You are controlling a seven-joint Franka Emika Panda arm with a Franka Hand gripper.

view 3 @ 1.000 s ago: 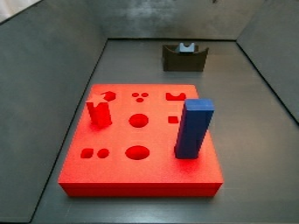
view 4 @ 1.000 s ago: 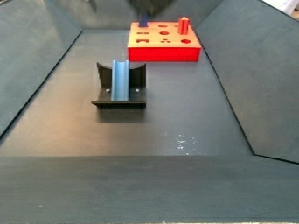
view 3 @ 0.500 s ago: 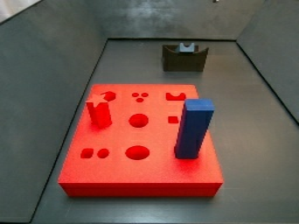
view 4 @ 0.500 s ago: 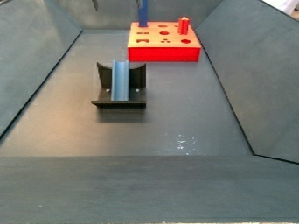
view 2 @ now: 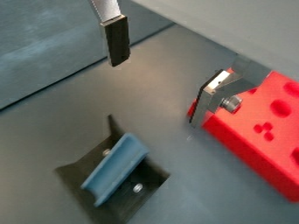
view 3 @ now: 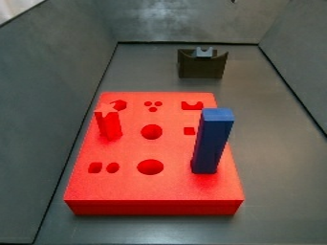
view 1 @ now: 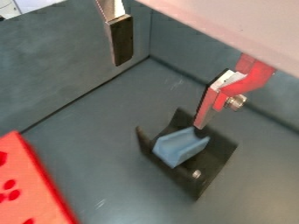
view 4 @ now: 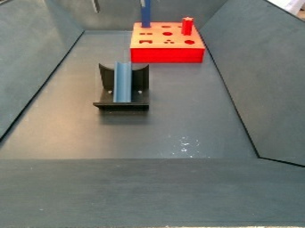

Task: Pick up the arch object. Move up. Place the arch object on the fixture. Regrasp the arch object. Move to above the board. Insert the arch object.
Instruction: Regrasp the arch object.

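The board (view 3: 153,153) lies flat on the floor, a tall blue pillar (view 3: 211,141) and a short red peg (view 3: 107,123) standing in it. Well apart sits the fixture (view 4: 121,87), the arch object (view 4: 121,80) resting in its notch. Above it hangs the gripper (view 1: 163,74), fingers (view 1: 121,39) spread wide, holding nothing.

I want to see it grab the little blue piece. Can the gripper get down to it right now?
Probably yes. The gripper hangs open above the arch object, which sits in the fixture with nothing over it. Its fingers look spread wide enough to straddle it.
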